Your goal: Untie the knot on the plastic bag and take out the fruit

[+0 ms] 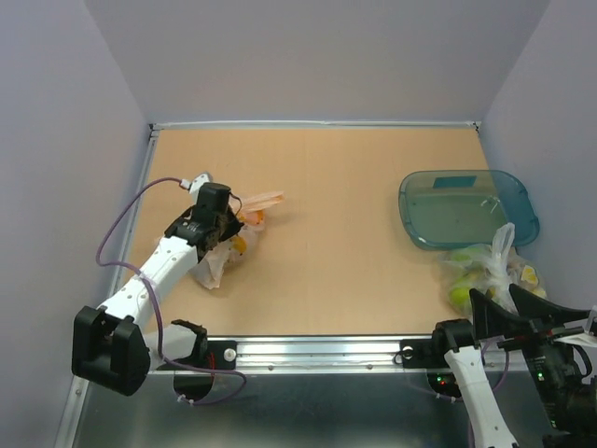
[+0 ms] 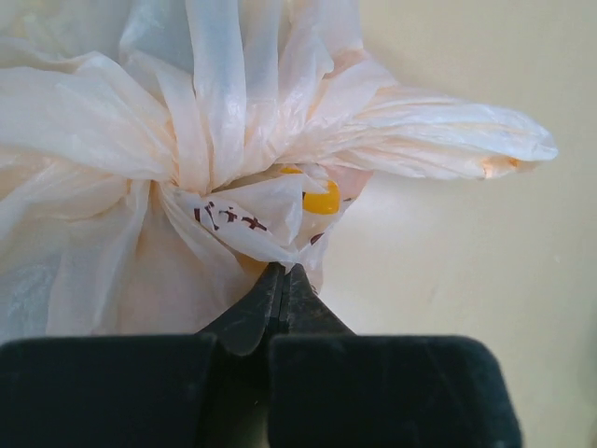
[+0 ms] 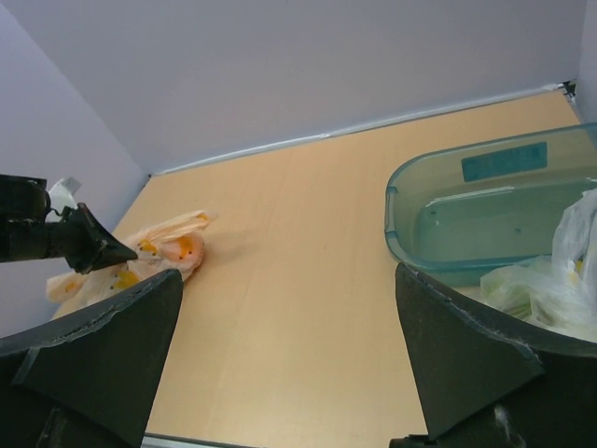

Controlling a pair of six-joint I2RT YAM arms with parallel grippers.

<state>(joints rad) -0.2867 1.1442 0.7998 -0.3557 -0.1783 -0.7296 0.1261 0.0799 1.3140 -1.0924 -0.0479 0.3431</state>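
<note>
- The untying step is in hand. The knot [image 2: 229, 173] sits in the upper middle of the left wrist view, still tight, with one handle end running out to the right.
- The left end effector [image 2: 283, 273] is closed, and its tips pinch a fold of the plastic bag [image 1: 213, 266] just below the knot.
- In the top view the bag lies at middle left of the desk [image 1: 354, 271], under the left arm. None of the fruit lies out on the desk.
- The right end effector [image 3: 289, 280] is spread wide and holds nothing. It sits at the lower right, well apart from the bag, near the blue tray [image 1: 466, 205] and the clearer bag [image 1: 490, 271].
- Next, the pinched fold likely needs a gentle pull away from the knot. With nothing anchoring the bag, it may simply drag along, so the right arm probably has to come across and hold it.
</note>
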